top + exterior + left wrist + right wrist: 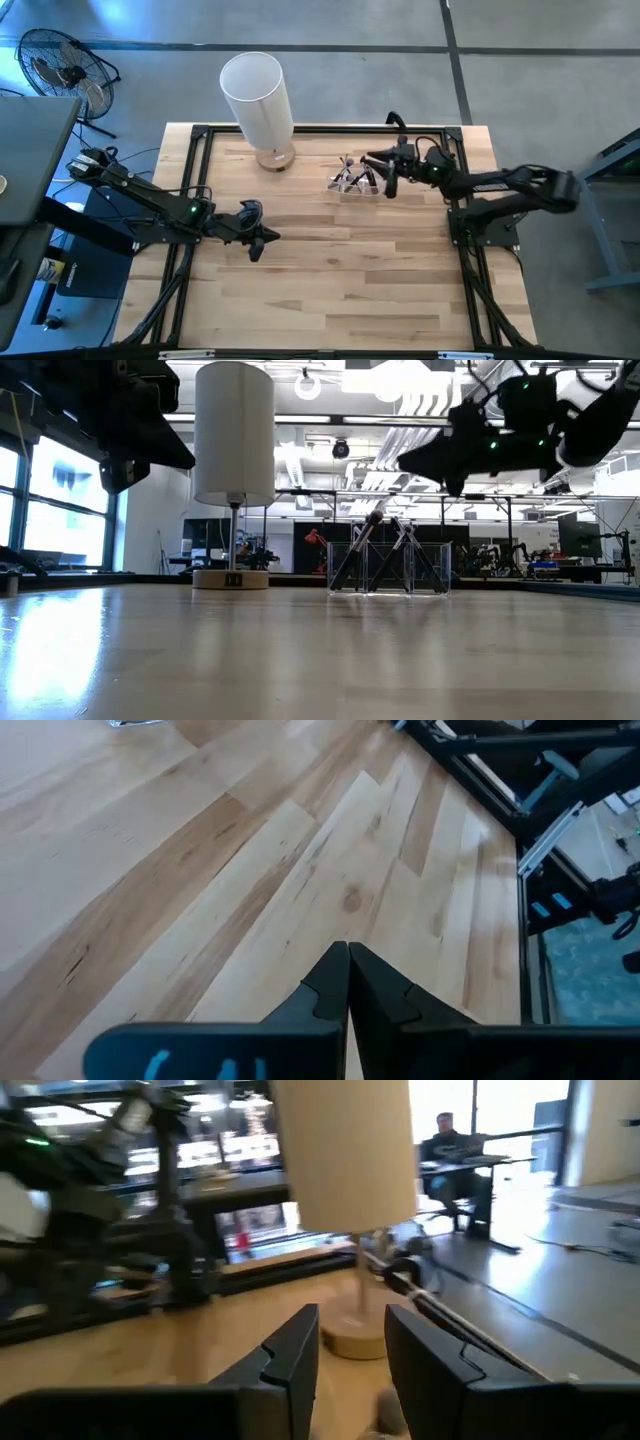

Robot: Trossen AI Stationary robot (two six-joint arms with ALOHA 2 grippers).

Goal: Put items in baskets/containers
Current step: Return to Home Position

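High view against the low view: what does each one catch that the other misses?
Only the high view: the floor fan. Only the low view: the ceiling lights overhead. Both: the white cylinder, the clear holder with brushes leaning in it, the right pincer raised beside it, the left pincer far off.
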